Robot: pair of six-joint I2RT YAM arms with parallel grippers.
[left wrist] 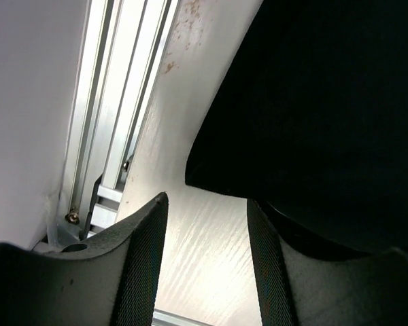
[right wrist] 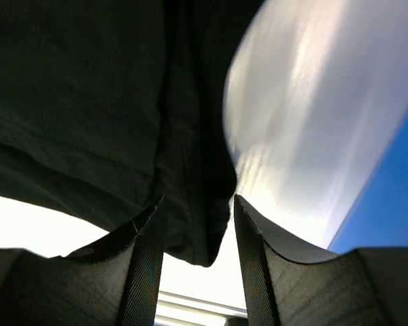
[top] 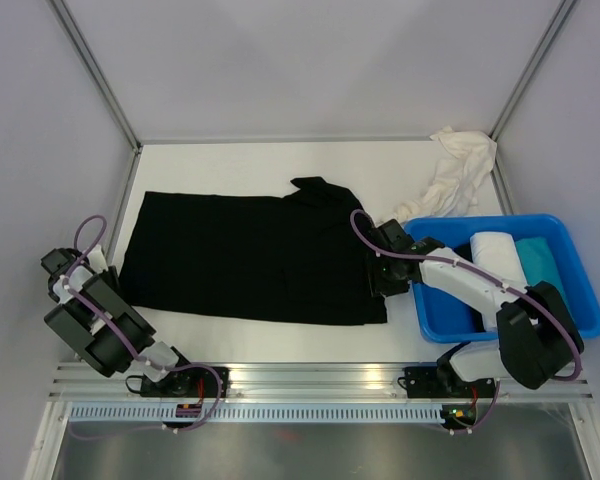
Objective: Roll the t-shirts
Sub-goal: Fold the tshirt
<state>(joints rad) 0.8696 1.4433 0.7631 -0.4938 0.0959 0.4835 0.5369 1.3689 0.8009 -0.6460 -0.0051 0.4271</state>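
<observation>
I have the black t-shirt [top: 240, 255] spread flat across the middle of the table [top: 240, 165], with its right end bunched and a flap sticking out at the far side. The blue bin [top: 500, 219] sits close on the right. A crumpled white t-shirt [top: 458, 170] lies at the far right corner.

My right gripper [right wrist: 194, 204] has its jaws apart, straddling the shirt's right edge without pinching it. If I close on only the top layer, I expect the roll to start crooked or drag the cloth toward the bin.

My left gripper [left wrist: 207, 204] is parted over bare table just beside the left hem, holding nothing, so the shirt could slide instead of rolling.
</observation>
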